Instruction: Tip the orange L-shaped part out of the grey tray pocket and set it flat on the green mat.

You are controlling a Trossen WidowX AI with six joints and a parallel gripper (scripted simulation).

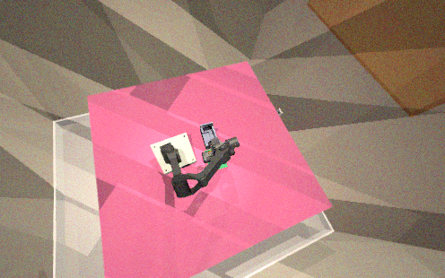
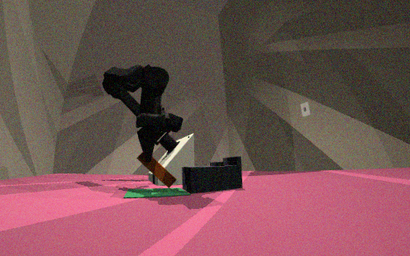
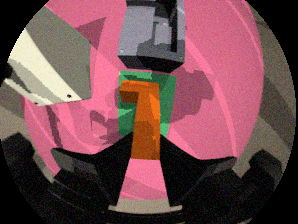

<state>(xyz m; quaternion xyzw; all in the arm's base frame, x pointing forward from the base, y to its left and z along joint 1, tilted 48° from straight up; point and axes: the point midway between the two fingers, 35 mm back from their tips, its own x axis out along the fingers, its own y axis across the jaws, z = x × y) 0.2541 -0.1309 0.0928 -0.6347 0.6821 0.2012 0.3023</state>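
The orange L-shaped part [image 2: 159,172] [image 3: 148,112] is pinched at its plain end by my gripper [image 2: 145,158] [image 3: 145,136], which is shut on it. The part hangs tilted over the green mat [image 2: 136,193] [image 3: 171,92], its L-shaped end lower and near the mat, towards the tray. In the exterior view a small gap shows under its low end. The grey tray [image 1: 206,124] [image 2: 213,178] [image 3: 136,30] stands beside the mat, its pocket without the part. In the top view the arm hides the part and most of the mat.
The cream plate [image 1: 159,158] [image 3: 55,87] under the arm's base stands to the side of the tray and mat. The pink table top [image 1: 263,179] [image 2: 288,215] surrounds them. A small white plate [image 2: 305,109] shows in the background of the exterior view.
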